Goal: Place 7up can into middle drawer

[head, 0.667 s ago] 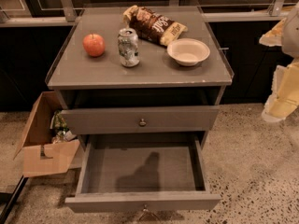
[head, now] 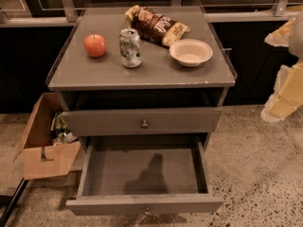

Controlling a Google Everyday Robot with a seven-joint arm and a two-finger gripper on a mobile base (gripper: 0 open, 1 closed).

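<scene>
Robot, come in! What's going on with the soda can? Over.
Gripper off to the right of the cabinet, not at the can. 7up can upright on top, between apple and bowl. Middle drawer open, nothing inside.

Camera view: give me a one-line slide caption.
Soda can on cabinet top beside apple; middle drawer open below; tool at right edge.
</scene>
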